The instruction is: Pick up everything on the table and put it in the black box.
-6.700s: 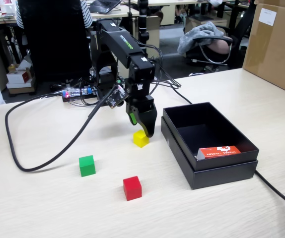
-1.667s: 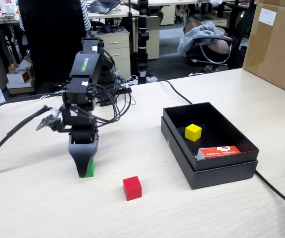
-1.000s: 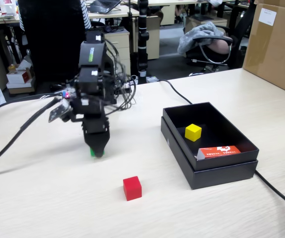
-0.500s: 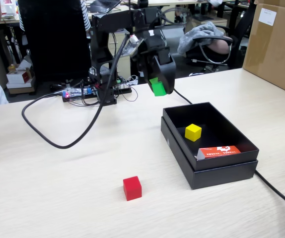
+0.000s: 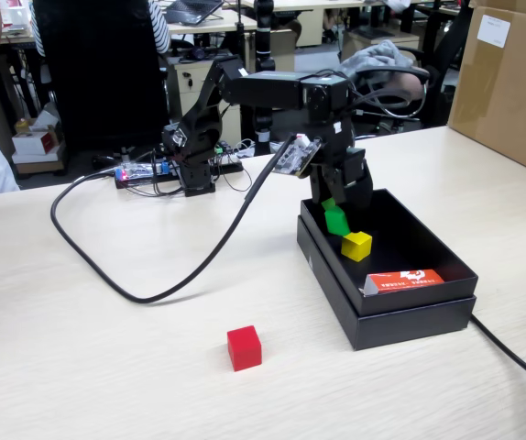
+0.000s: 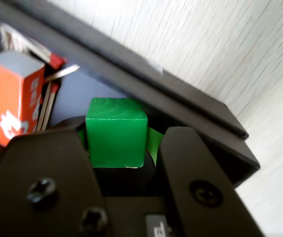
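The hand [image 5: 336,218] is clamped on the green cube [image 5: 336,220], holding it tilted, one corner down, inside the black box [image 5: 410,316] just above the yellow cube [image 5: 356,245]. In the wrist view the green cube [image 6: 116,132] sits between the two jaws. The box's long axis runs from near right to far left in the fixed view. A red-and-white carton [image 5: 402,280] lies inside it; its print is too small to read. The red cube [image 5: 244,347] rests on the table [image 5: 89,367], well apart from the box.
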{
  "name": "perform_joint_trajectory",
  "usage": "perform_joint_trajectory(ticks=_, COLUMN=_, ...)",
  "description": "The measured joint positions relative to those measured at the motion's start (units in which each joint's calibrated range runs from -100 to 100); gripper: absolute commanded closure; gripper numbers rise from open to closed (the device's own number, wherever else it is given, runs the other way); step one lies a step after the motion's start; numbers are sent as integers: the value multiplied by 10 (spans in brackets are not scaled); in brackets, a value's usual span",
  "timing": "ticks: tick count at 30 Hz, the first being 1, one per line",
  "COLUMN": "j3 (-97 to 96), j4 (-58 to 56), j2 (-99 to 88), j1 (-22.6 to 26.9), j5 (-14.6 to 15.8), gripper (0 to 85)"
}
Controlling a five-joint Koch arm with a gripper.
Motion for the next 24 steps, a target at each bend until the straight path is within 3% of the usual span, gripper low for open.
perform_joint_trajectory(ticks=2, j3=1, j4=0, j2=9, j1=0, j5=1, gripper=842)
perform_joint_trajectory(ticks=4, j3=2, j4=2, j2=26, j1=0, j5=3, gripper=700)
perform_joint_trajectory(ticks=10, j3=-8, j4=5, j2=58, j1=3, j5=7, gripper=525)
perform_joint_trajectory(ticks=16, j3=-16, j4=5, j2=60, j1=5, j5=9, gripper=435)
perform_joint_trajectory(ticks=24, j3=-51, j4=4, j2=-107, j1=-4, j5=10, gripper=414)
